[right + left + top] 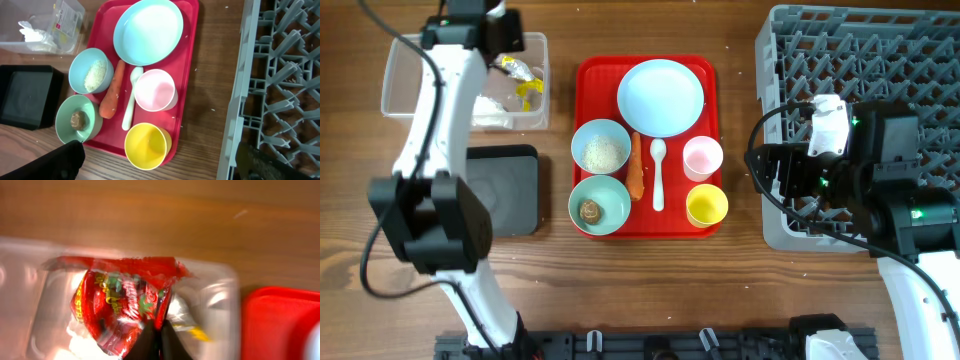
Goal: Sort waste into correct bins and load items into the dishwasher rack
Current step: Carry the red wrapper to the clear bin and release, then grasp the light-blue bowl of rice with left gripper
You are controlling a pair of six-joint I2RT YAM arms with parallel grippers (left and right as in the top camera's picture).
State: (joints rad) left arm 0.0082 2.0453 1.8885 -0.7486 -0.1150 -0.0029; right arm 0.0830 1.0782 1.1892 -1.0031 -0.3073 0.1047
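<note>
The red crinkled candy wrapper point(120, 305) hangs inside the outline of the clear rectangular plastic tub point(220, 295), pinched at its lower edge by the left gripper point(156, 335), whose jaws are clenched on it. The step in hand looks like dropping this wrapper in. To do it well, the wrapper should be fully inside the tub's walls and low enough that it cannot flutter over the rim. The jaws should then part cleanly, with a pause in case the foil clings to a finger. A yellow crinkled wrapper point(527, 92) and crumpled white tissue point(32, 32) already lie in the tub. The shallow black rectangular bin point(510, 190) sits just beside the tub, and the flat red tray point(585, 75) lies on the tub's other flank. Well away from the tub, the right gripper point(162, 167) hovers with jaws spread wide, holding nothing. From overhead the left arm hides the wrapper entirely. The left wrist view is blurred, so the print is unreadable, only a dark sliver of the fingers shows, and the tub's near side is cut off
</note>
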